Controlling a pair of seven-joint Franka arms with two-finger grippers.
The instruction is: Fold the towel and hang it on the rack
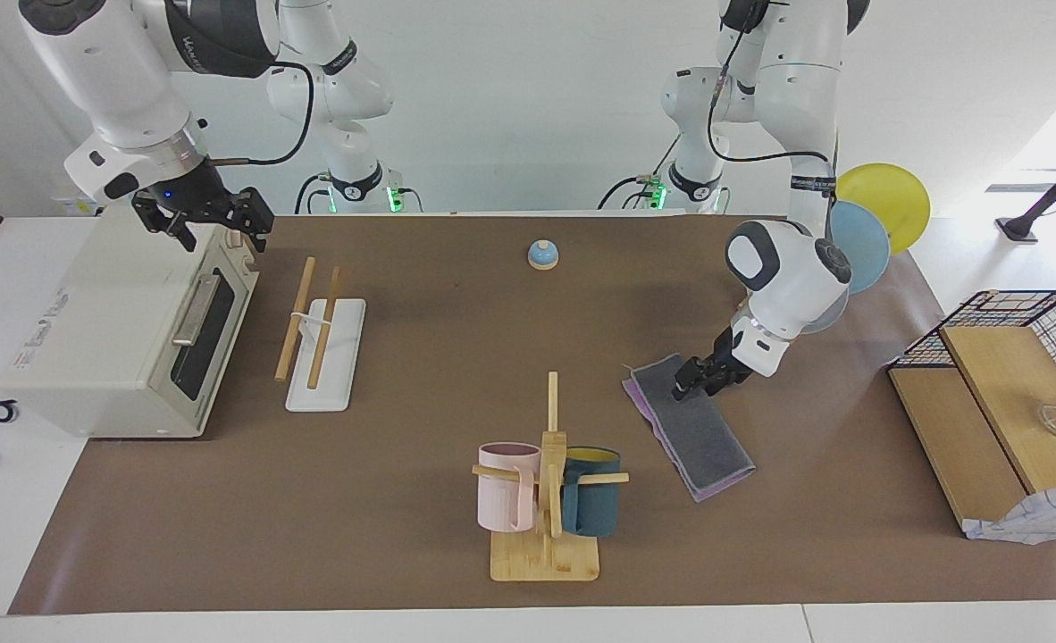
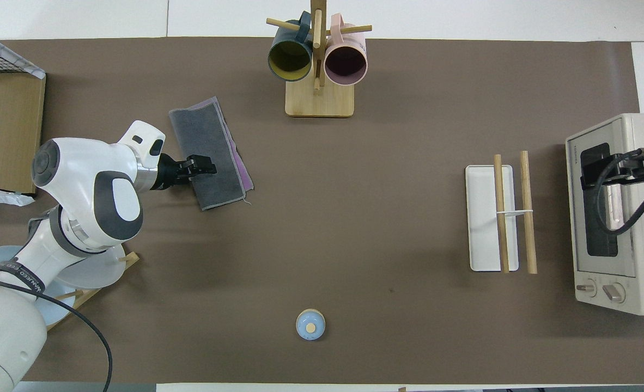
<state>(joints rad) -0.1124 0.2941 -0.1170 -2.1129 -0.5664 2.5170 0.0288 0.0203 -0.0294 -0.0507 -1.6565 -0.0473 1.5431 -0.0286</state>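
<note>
The towel [image 1: 705,439] [image 2: 205,128] lies folded on the brown mat, dark grey face up, with a purple strip showing along one long edge. It sits beside the mug stand, toward the left arm's end of the table. My left gripper [image 1: 682,387] [image 2: 208,166] is low over the towel's long edge, at the half nearer the robots. The rack [image 1: 322,344] [image 2: 499,218], two wooden rods on a white base, stands beside the toaster oven toward the right arm's end. My right gripper [image 1: 213,221] waits open and holding nothing above the oven.
A toaster oven [image 1: 126,330] stands at the right arm's end. A bamboo stand with pink and teal mugs [image 1: 546,500] is at the table edge farthest from the robots. A small blue bell [image 1: 542,255] sits near the robots. Plates [image 1: 881,210] and a wire basket on wood [image 1: 1001,384] crowd the left arm's end.
</note>
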